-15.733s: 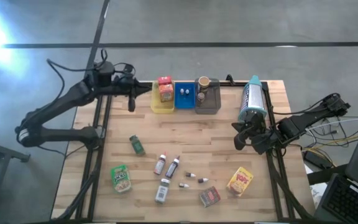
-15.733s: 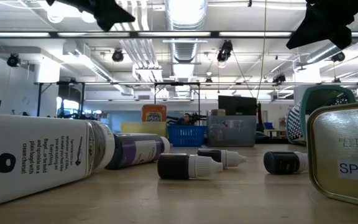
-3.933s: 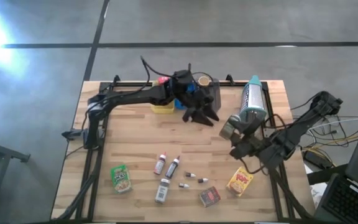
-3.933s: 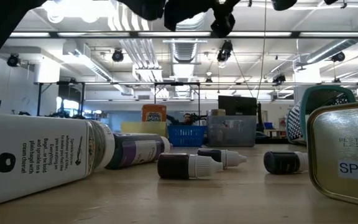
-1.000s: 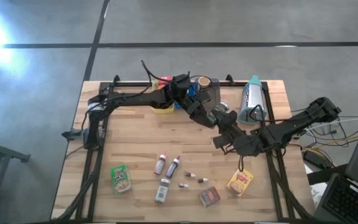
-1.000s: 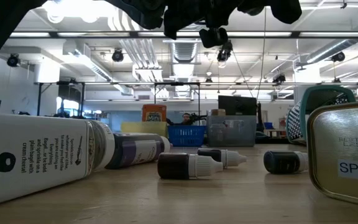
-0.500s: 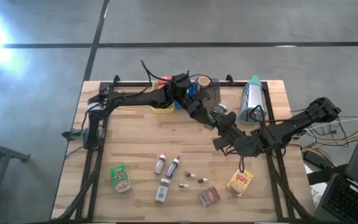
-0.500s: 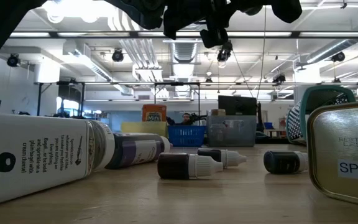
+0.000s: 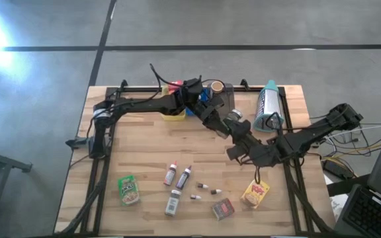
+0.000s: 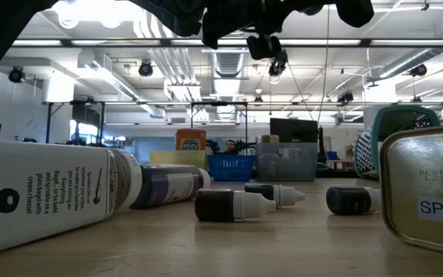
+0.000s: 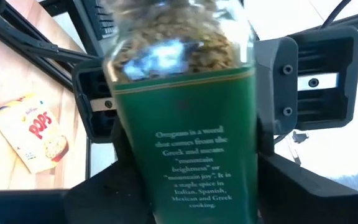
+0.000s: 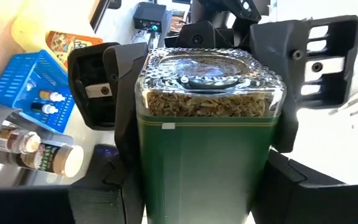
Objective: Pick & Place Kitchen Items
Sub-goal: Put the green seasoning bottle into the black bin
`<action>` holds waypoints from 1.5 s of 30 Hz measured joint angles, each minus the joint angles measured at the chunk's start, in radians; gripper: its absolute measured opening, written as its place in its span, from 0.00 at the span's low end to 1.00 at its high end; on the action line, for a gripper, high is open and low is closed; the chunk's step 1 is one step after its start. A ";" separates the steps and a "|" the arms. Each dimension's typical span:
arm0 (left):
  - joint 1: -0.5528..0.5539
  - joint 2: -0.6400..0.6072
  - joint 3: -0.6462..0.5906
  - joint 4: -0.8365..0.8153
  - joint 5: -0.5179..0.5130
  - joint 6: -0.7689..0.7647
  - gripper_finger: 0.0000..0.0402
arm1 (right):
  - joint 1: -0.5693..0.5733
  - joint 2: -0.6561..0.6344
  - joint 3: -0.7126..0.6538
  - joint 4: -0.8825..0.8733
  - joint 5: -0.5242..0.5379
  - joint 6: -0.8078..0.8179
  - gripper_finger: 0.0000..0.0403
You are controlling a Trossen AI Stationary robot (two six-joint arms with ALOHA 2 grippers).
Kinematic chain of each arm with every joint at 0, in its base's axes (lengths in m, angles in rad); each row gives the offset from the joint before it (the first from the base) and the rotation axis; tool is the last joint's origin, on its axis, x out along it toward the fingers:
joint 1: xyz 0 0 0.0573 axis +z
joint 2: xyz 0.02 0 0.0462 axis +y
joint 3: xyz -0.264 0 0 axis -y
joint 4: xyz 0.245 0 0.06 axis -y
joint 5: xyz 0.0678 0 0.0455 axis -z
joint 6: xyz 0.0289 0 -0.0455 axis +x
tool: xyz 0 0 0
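Green-labelled oregano jar (image 12: pixel 207 140) hangs above mid-table, toward three o'clock, pinched from opposite ends by left gripper (image 9: pixel 225 125) and right gripper (image 9: pixel 241 140). For a clean handover, one claw should stay clenched until the other lets go.

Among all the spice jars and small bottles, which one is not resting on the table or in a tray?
The green-labelled oregano jar: it hangs in the air between the left gripper and right gripper. The others lie on wood or in trays.
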 joint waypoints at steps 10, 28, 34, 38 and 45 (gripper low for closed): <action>-0.001 0.000 -0.001 0.003 -0.005 0.018 0.52 | -0.003 0.000 0.000 0.000 -0.007 -0.044 0.66; -0.001 -0.003 -0.007 0.008 0.049 0.394 0.52 | 0.047 -0.038 0.000 0.000 0.348 0.475 0.85; 0.004 -0.003 -0.011 0.000 0.052 0.533 0.52 | 0.103 -0.063 -0.005 -0.006 0.343 0.615 0.81; 0.006 -0.004 -0.022 -0.001 0.076 0.661 0.52 | 0.140 -0.079 -0.008 -0.007 0.341 0.678 0.78; 0.022 -0.005 -0.033 -0.183 0.057 0.948 0.52 | 0.215 -0.130 -0.009 -0.011 0.341 0.811 0.73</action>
